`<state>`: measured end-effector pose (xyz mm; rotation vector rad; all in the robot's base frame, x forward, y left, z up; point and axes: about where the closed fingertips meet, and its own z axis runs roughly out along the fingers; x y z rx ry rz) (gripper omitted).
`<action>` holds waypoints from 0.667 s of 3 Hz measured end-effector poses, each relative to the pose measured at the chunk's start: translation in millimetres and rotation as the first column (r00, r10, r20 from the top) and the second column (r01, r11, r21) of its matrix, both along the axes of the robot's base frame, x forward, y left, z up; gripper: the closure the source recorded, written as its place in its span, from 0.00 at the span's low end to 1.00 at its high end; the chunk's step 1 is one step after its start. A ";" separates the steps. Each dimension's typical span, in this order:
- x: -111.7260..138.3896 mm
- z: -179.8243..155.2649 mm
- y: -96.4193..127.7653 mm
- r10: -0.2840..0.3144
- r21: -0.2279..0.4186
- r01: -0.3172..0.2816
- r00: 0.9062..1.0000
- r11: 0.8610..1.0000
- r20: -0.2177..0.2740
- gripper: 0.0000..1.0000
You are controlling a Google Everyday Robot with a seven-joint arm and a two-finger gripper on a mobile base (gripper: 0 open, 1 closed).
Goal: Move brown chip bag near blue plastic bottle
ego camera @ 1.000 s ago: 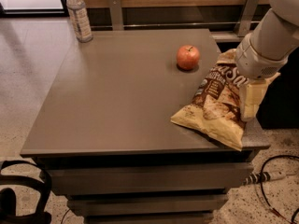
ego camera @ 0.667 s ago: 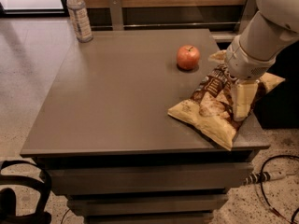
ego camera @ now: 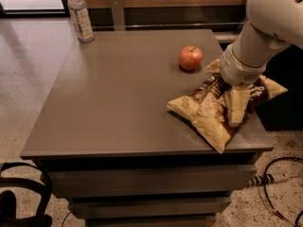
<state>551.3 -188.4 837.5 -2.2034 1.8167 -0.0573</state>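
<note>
The brown chip bag (ego camera: 201, 111) lies at the table's right front corner, yellow-tan with a dark brown panel. My gripper (ego camera: 235, 109) comes down from the upper right and is closing on the bag's middle, with a pale finger (ego camera: 238, 103) pressed over it. The blue plastic bottle (ego camera: 80, 16) stands upright at the table's far left corner, well away from the bag.
A red apple (ego camera: 190, 57) sits on the grey table (ego camera: 118, 93) just behind the bag. A wooden wall runs behind the table. A power strip and cables (ego camera: 274, 178) lie on the floor at the right, and a black object (ego camera: 21, 197) at the lower left.
My gripper and the chip bag have shifted together a little to the left across the table. The apple and bottle have not moved.
</note>
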 end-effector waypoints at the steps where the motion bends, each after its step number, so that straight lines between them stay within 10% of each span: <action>1: -0.3 0.0 0.4 0.001 -0.001 -0.001 1.000 1.000 0.000 0.41; 2: -0.4 2.4 0.5 0.001 -0.001 -0.001 1.000 1.000 0.000 0.65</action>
